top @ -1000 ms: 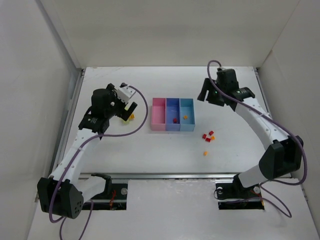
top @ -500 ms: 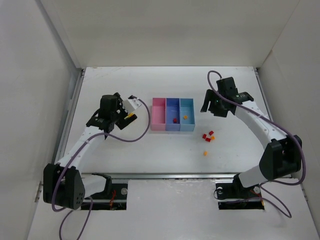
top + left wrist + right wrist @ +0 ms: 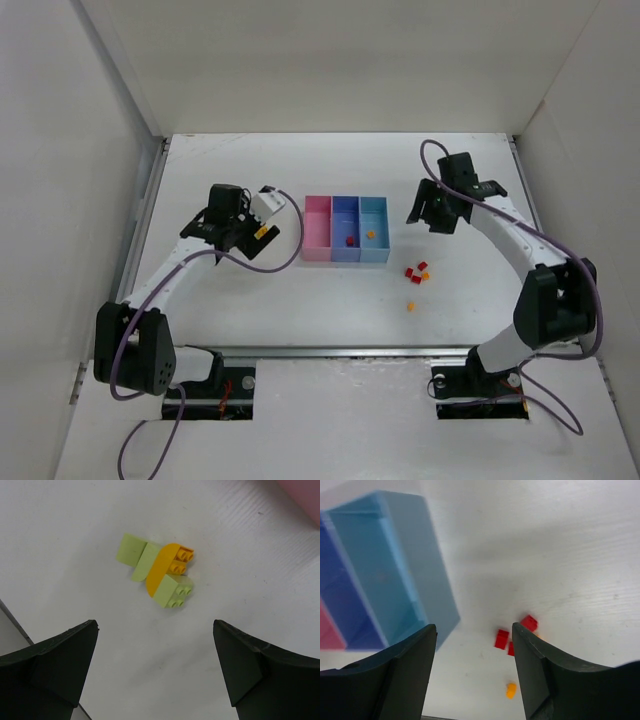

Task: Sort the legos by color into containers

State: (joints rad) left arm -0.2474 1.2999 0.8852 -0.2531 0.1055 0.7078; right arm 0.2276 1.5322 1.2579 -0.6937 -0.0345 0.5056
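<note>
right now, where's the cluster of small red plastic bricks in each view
top external: cluster of small red plastic bricks sits right of centre.
left wrist: not in it.
right wrist: low, just right of centre.
shared landmark: the light blue plastic bin just left of it.

Robotics lab cell: white table [image 3: 300, 310] walled by plain white panels [image 3: 340, 60], with left arm [image 3: 160, 278] and right arm [image 3: 510, 240] mounted.

Three joined bins [image 3: 317, 228], with three red bricks [image 3: 408, 271] and two orange bricks [image 3: 410, 306] loose to their right.
</note>
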